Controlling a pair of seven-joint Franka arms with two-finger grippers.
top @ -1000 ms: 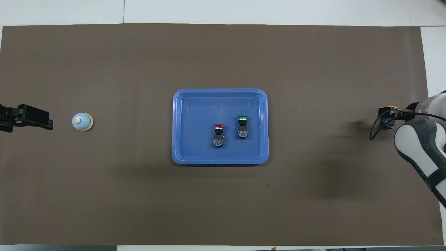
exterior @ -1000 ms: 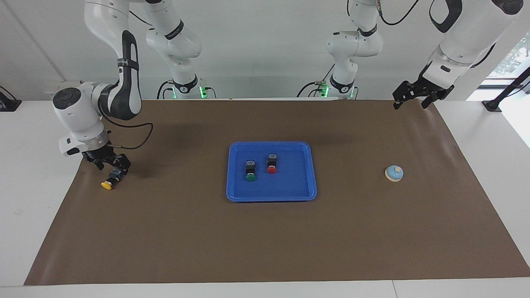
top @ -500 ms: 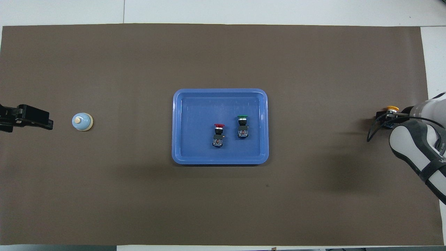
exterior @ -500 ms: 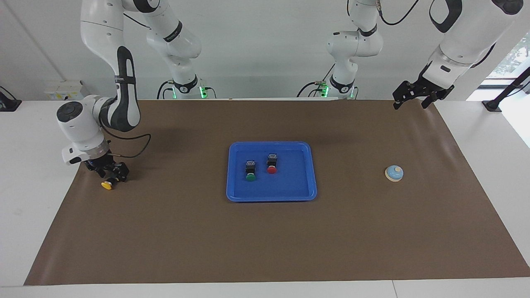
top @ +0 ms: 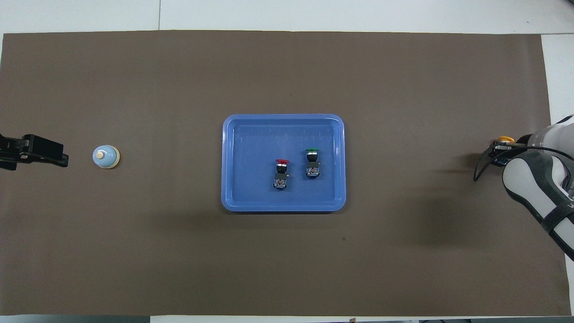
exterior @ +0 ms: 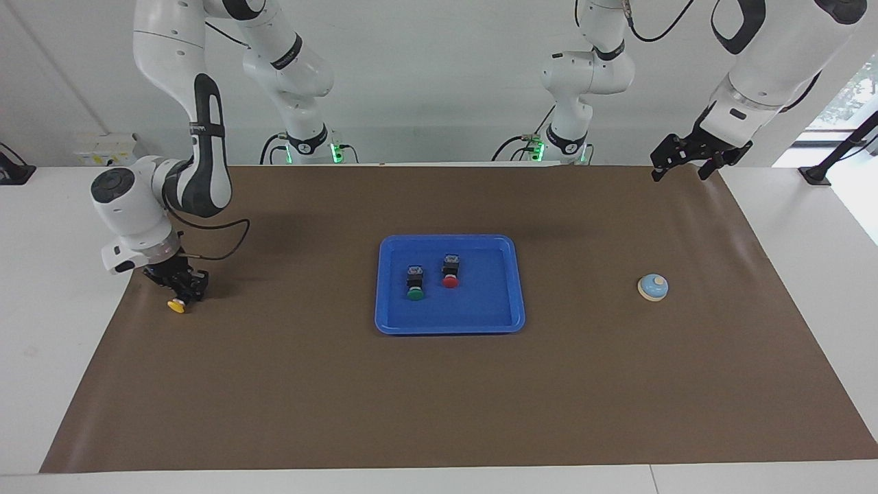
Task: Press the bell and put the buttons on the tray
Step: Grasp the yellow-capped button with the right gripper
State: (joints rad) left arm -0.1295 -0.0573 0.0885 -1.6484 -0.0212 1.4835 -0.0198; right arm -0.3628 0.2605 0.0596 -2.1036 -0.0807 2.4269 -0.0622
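Observation:
The blue tray lies mid-table, also in the overhead view. The green button and the red button lie in it side by side. The yellow button lies on the mat at the right arm's end. My right gripper is down at it, shut on its black body. The light-blue bell stands at the left arm's end. My left gripper waits open, raised above the mat's edge.
A brown mat covers the table, with white table edge around it. Cables and arm bases stand along the robots' end.
My right gripper has come down over the yellow button and its fingers have closed in on the button's body. The left arm, bell, tray and other buttons have not moved.

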